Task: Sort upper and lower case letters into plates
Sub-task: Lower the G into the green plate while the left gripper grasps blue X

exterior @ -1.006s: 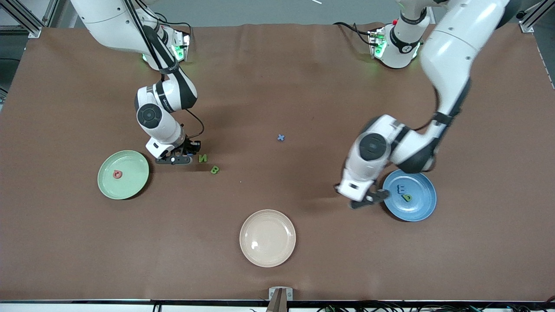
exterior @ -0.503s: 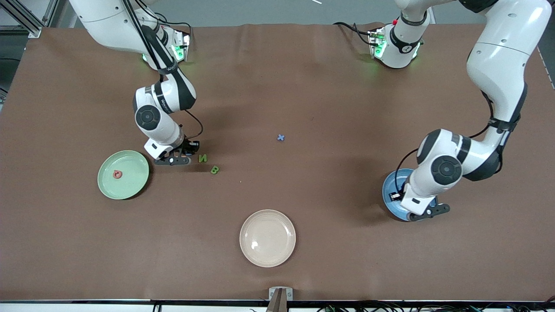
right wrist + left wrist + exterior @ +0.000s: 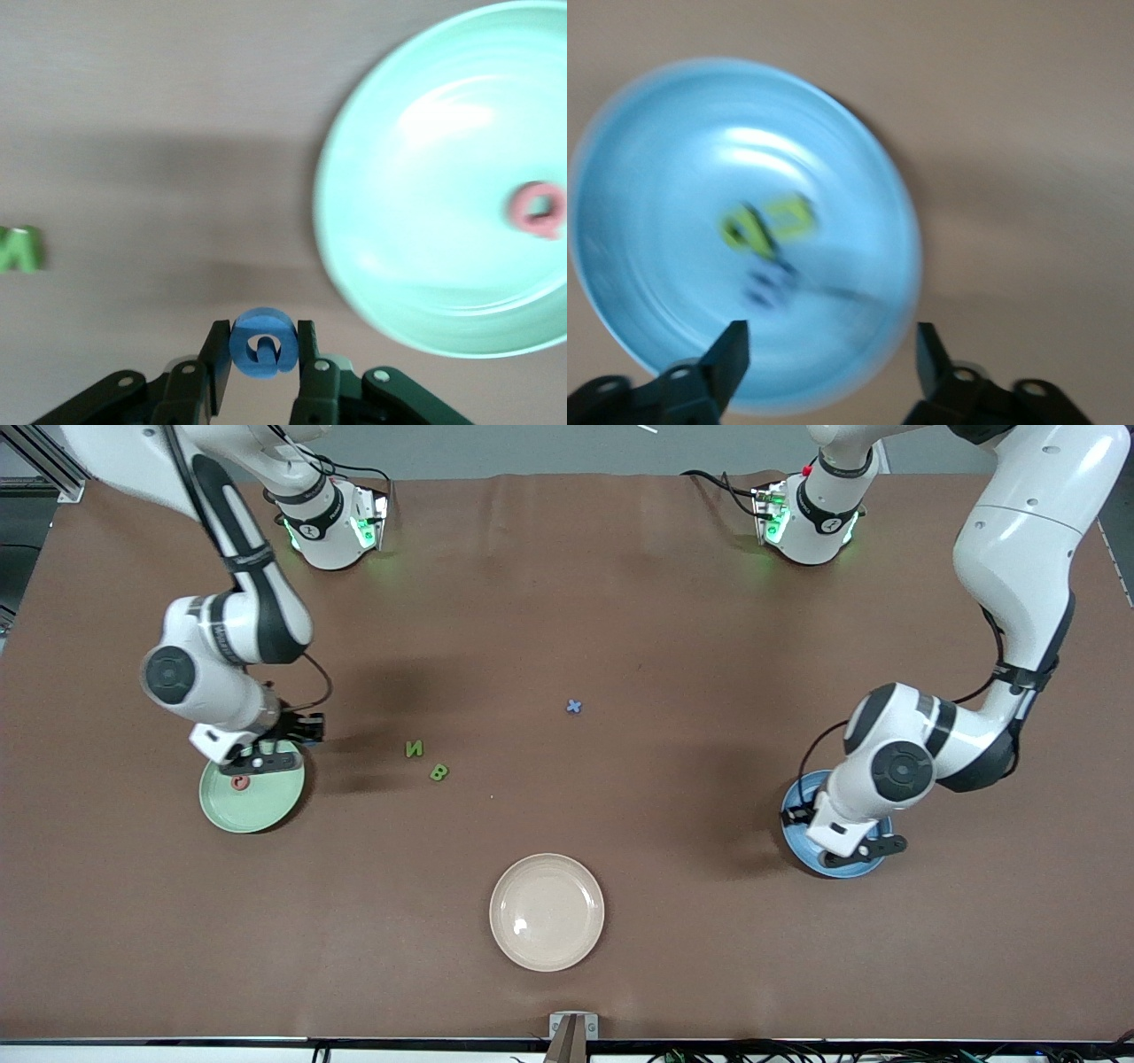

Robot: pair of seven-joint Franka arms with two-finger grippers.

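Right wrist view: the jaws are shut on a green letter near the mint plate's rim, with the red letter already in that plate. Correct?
Not quite. The letter in the right gripper is blue, not green, as the right wrist view shows: the jaws are shut on the blue letter near the mint plate rim, with the red letter already in that plate.

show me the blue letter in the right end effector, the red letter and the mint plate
blue letter (image 3: 262, 343), right wrist view, on its rounded face between the fingers
red letter (image 3: 537, 209), right wrist view, on its ring
mint plate (image 3: 416, 221), right wrist view, on bare floor of the dish
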